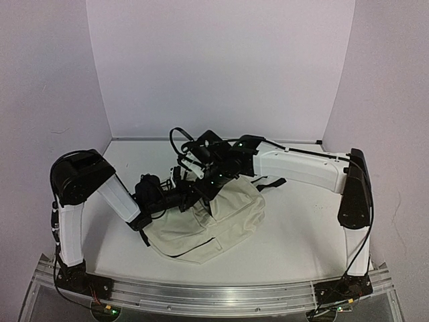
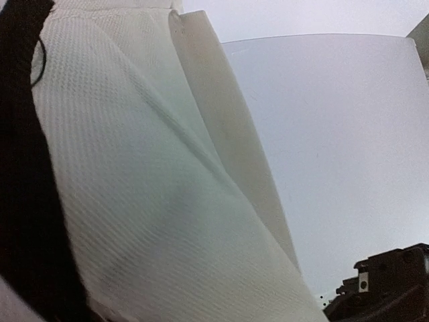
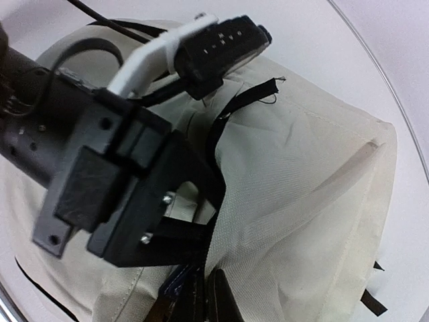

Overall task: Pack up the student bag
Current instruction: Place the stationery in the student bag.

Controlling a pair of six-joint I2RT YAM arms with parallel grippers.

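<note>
The student bag (image 1: 221,225), cream fabric with black trim, lies slumped in the middle of the table. Both arms meet at its upper left edge. In the right wrist view my left gripper (image 3: 191,231) reaches into the bag behind the black trim, and my right gripper (image 3: 208,302) is shut on the same dark edge just below it. From above, the left gripper (image 1: 191,196) and right gripper (image 1: 209,180) sit close together over the bag's rim. Cream cloth (image 2: 167,201) fills the left wrist view and hides that gripper's fingers.
White walls close in the table on three sides. A black strap (image 1: 271,182) trails from the bag toward the right arm. An aluminium rail (image 1: 214,292) runs along the near edge. A dark arm part (image 2: 392,285) shows at the left wrist view's lower right.
</note>
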